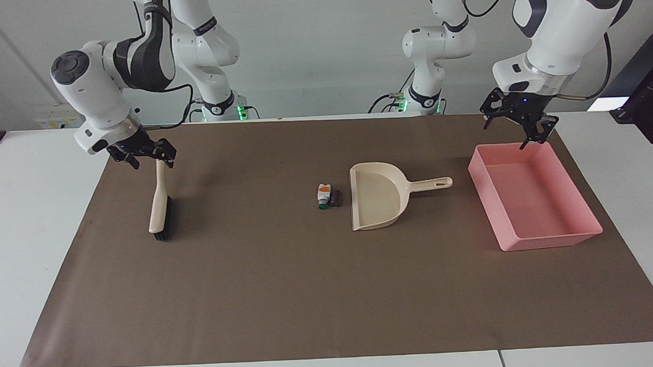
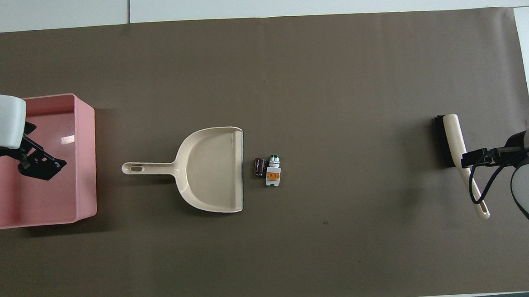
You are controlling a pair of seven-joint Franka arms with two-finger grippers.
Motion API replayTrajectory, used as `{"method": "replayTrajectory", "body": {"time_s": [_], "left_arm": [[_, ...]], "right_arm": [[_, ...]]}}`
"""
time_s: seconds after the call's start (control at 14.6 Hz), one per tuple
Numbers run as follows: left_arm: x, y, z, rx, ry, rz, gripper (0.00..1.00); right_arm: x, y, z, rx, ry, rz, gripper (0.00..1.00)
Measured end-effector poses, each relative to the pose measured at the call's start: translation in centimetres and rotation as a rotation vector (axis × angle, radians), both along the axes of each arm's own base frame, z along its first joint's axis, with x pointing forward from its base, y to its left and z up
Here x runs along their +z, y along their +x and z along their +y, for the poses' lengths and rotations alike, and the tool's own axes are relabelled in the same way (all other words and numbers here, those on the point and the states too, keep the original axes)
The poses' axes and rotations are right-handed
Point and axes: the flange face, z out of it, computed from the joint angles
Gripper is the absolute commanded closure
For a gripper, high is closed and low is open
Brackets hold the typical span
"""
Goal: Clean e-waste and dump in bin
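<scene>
Opening step, tools not yet picked up: right hand (image 1: 143,155) hovers above the handle of the brush (image 1: 158,203), fingers apart, near the desk edge closest to the robots, at the right arm's end; no finger touches the handle yet. Left hand (image 1: 521,123) hangs fingers apart over the middle of the bin (image 1: 546,240), holding nothing; bin is at the left arm's end of the desk. E-waste (image 1: 327,196) lies mid-desk, the white piece and dark block touching each other, just beside the open lip of the dustpan (image 1: 377,196), nothing swept in. Dustpan's handle points toward the bin. Next move, my guess: right hand shuts on the brush handle and lifts; left hand has to travel to the dustpan handle to steady it. Hard to read: in the overhead view the right hand's cable crosses the brush handle; left fingertips are hard to separate in both views.
</scene>
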Motion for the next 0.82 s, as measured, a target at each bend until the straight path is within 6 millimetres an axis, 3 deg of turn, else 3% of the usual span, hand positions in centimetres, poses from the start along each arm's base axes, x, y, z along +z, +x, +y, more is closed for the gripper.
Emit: {"method": "replayTrajectory", "body": {"time_s": [0.21,0.41,0.68,0.82], "left_arm": [[-4.7,-1.0,-4.1,-0.198,0.04,0.028,0.02],[-10.6,-3.0,-8.6,-0.337,0.121,0.044,0.04],[-18.2,-5.3,-12.7,-0.397,0.232,0.033,0.07],[-21.3,-6.2,-14.5,-0.411,0.268,0.04,0.08]], "right_arm": [[-4.2,-2.1,-1.3,-0.025,0.006,0.016,0.0],[-7.2,-3.7,-1.8,-0.009,0.009,0.008,0.0],[-8.6,-4.6,-2.0,0.009,0.014,0.015,0.0],[-8.6,-4.6,-2.0,0.027,0.016,0.015,0.12]]}}
